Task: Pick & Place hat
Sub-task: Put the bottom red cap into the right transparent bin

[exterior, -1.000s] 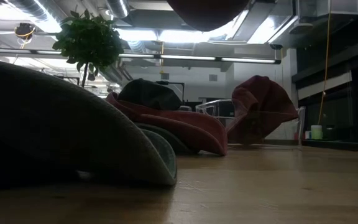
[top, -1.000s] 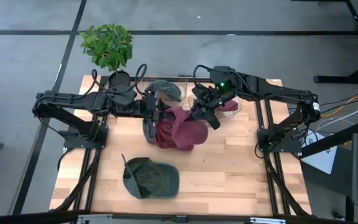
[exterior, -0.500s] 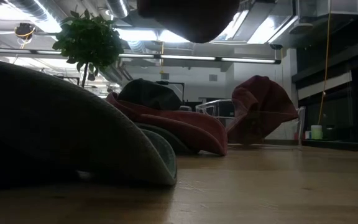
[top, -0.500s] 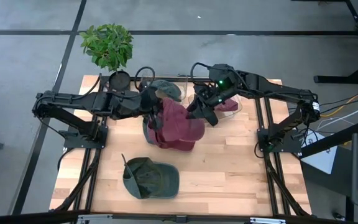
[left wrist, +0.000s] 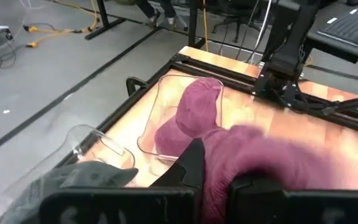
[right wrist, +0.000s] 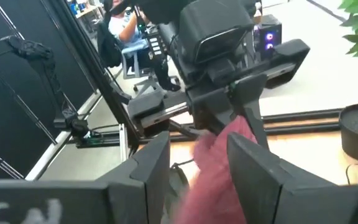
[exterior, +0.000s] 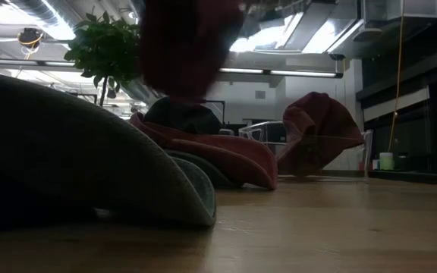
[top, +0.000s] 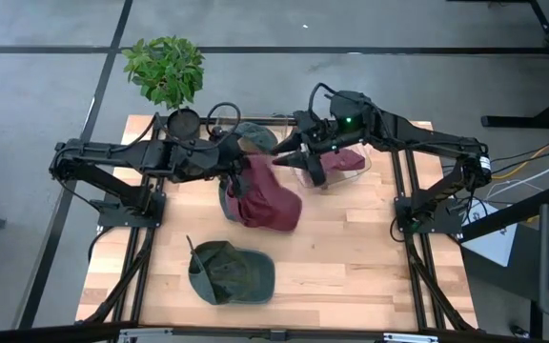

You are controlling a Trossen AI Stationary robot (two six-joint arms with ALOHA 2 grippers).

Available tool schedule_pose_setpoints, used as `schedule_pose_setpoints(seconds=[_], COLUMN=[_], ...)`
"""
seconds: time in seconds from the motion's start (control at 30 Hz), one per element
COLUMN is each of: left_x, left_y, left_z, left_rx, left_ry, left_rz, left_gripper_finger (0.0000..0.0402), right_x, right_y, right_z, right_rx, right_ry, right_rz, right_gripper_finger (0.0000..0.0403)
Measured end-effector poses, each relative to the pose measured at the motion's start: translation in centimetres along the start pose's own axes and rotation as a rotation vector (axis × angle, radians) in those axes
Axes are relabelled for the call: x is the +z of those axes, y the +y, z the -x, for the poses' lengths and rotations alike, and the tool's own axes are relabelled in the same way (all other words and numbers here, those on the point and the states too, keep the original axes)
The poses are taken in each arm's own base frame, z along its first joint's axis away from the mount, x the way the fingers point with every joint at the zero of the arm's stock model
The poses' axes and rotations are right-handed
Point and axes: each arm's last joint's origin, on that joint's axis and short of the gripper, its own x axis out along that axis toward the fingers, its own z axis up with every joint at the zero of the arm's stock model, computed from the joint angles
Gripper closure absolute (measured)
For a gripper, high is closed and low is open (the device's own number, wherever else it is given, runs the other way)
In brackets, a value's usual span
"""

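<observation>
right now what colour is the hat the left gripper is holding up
Dark red, a maroon hat gripped by the left gripper; the high view shows it best.

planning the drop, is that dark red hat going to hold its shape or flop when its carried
Probably floppy: the dark red hat hangs from the left tool in a slumped, folded lump rather than a firm dome. It seems light, since a pinch at one edge lifts it. Let go, it would likely land crumpled, like the red hat bunched in the clear bin.
</observation>
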Motion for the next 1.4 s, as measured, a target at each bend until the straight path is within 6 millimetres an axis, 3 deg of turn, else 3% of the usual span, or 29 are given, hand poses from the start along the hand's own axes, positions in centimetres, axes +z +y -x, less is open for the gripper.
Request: schedule_pose_setpoints(seconds=[0.17, 0.43, 0.9, 1.0, 1.17, 1.4], left_x=[0.5, 1.3, 1.6, 1.7, 1.7, 1.7], left_y=[0.1, 1.2, 2.5, 2.5, 2.4, 2.4], left_z=[0.0, -0.6, -1.1, -1.1, -1.1, -1.1], left_rx=[0.044, 0.087, 0.14, 0.138, 0.134, 0.134], left_ry=[-0.058, -0.116, -0.121, -0.127, -0.125, -0.125], left_rz=[0.094, 0.182, 0.204, 0.206, 0.205, 0.207], left_gripper_finger=[0.0398, 0.0398, 0.0398, 0.0398, 0.0398, 0.0398], right_x=[0.0, -0.8, -1.5, -1.8, -2.1, -1.9], right_y=[0.0, 0.5, 2.0, 2.0, 2.0, 1.6], right_z=[-0.1, -2.0, -3.9, -4.4, -4.9, -4.7], right_rx=[-0.059, -0.254, -0.522, -0.516, -0.436, -0.578], right_ry=[-0.013, -0.02, -0.075, -0.056, -0.03, -0.047], right_rz=[-0.003, 0.084, 0.11, 0.138, 0.187, 0.223], right_gripper_finger=[0.0245, 0.0245, 0.0245, 0.0244, 0.0212, 0.0147])
